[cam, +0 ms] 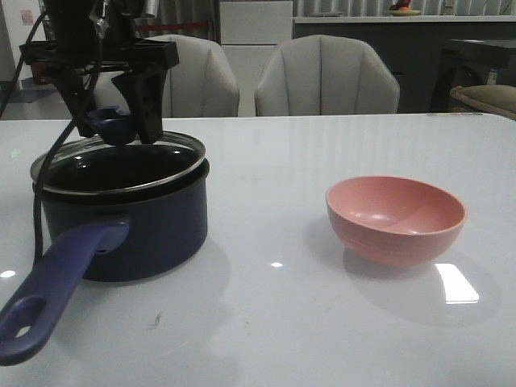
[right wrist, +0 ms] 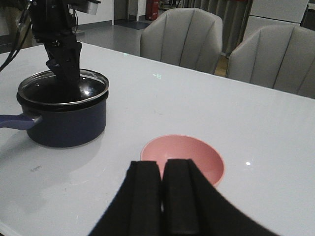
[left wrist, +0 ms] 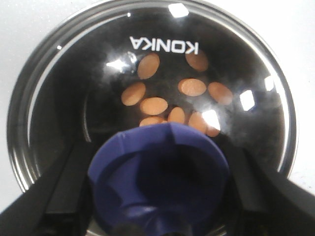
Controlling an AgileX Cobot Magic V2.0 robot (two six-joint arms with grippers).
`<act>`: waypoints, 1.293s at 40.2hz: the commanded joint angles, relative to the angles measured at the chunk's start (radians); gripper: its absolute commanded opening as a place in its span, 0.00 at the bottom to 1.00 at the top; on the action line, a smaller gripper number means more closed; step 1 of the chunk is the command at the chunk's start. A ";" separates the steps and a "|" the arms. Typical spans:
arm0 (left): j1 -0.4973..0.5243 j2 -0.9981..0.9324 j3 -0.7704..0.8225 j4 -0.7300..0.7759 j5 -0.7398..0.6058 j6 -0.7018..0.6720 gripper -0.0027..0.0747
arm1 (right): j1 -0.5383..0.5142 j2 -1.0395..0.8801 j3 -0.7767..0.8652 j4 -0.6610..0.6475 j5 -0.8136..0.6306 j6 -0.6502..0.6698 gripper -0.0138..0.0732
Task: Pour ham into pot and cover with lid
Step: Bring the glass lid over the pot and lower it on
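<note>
The dark navy pot [cam: 129, 234] stands at the table's left, its long purple-blue handle [cam: 56, 282] pointing toward me. The glass lid [cam: 165, 153] lies over its mouth, slightly tilted. My left gripper [cam: 114, 133] comes straight down over the lid, a finger on each side of the dark blue knob [left wrist: 157, 182], shut on it. Through the glass I see several orange-pink ham pieces [left wrist: 153, 105] on the pot's bottom. My right gripper [right wrist: 161, 164] is shut and empty, above the table just short of the pink bowl [right wrist: 183, 156]. It is out of the front view.
The pink bowl [cam: 395, 218] stands empty at the table's right. Two grey chairs [cam: 326, 76] stand behind the far edge. The left arm's cable [cam: 36, 201] hangs down beside the pot's left wall.
</note>
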 commanded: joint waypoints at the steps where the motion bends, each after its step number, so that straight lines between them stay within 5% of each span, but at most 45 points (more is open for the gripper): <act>1: -0.005 -0.048 -0.034 -0.010 0.012 0.000 0.29 | 0.001 0.009 -0.027 0.014 -0.073 -0.009 0.33; 11: -0.006 -0.012 -0.034 -0.049 0.025 0.005 0.32 | 0.001 0.009 -0.027 0.014 -0.073 -0.009 0.33; 23: -0.007 -0.011 -0.034 -0.086 0.025 0.007 0.78 | 0.001 0.009 -0.027 0.014 -0.073 -0.009 0.33; 52: -0.016 -0.099 0.000 0.003 0.025 0.014 0.78 | 0.001 0.009 -0.027 0.014 -0.073 -0.009 0.33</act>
